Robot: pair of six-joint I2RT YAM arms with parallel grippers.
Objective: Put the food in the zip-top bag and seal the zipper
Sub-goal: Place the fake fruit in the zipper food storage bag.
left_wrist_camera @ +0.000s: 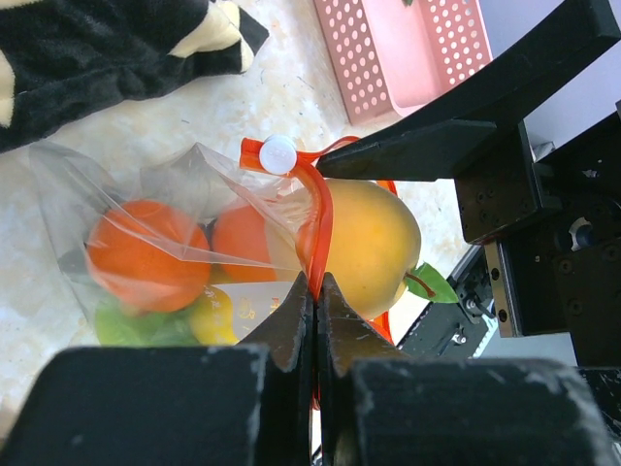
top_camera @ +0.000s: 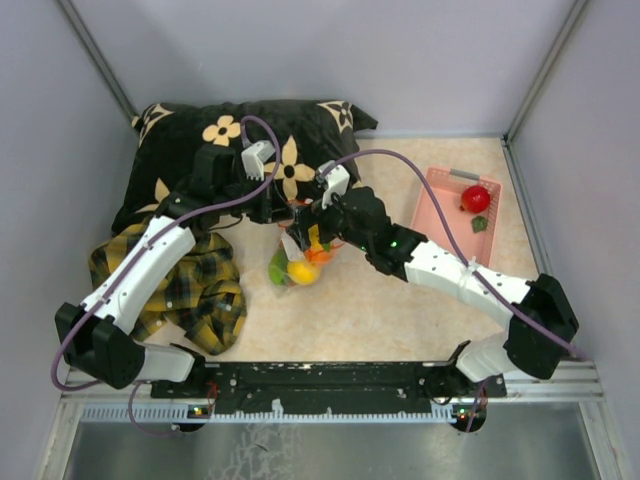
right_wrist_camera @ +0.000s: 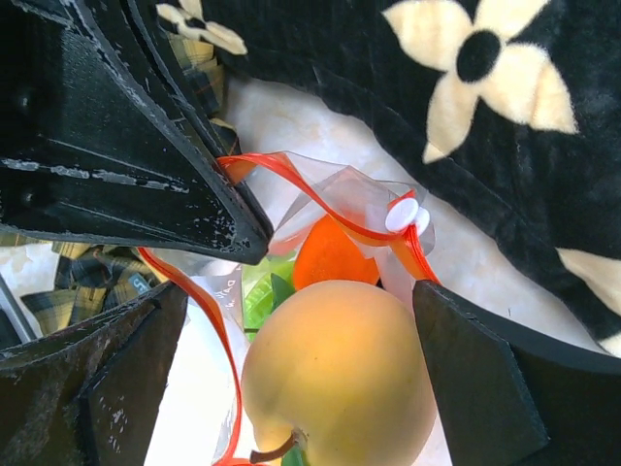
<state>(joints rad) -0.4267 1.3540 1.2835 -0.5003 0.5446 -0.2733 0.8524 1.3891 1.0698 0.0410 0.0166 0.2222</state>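
The beige, marbled tabletop (top_camera: pixel 400 300) carries four things. A black cushion (top_camera: pixel 250 140) with cream flowers lies at the far left. Just in front of it, a crumpled yellow-and-black plaid cloth (top_camera: pixel 200 290) lies along the left side. A pink perforated basket (top_camera: pixel 432 200) sits at the far right. Near the middle, the lower end of the clear zip-top bag (top_camera: pixel 295 262) appears to rest on the surface.

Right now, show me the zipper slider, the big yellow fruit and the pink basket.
zipper slider (left_wrist_camera: pixel 278 153), left wrist view, centre.
big yellow fruit (right_wrist_camera: pixel 340 374), right wrist view, middle.
pink basket (top_camera: pixel 443 212), top view, bare floor.
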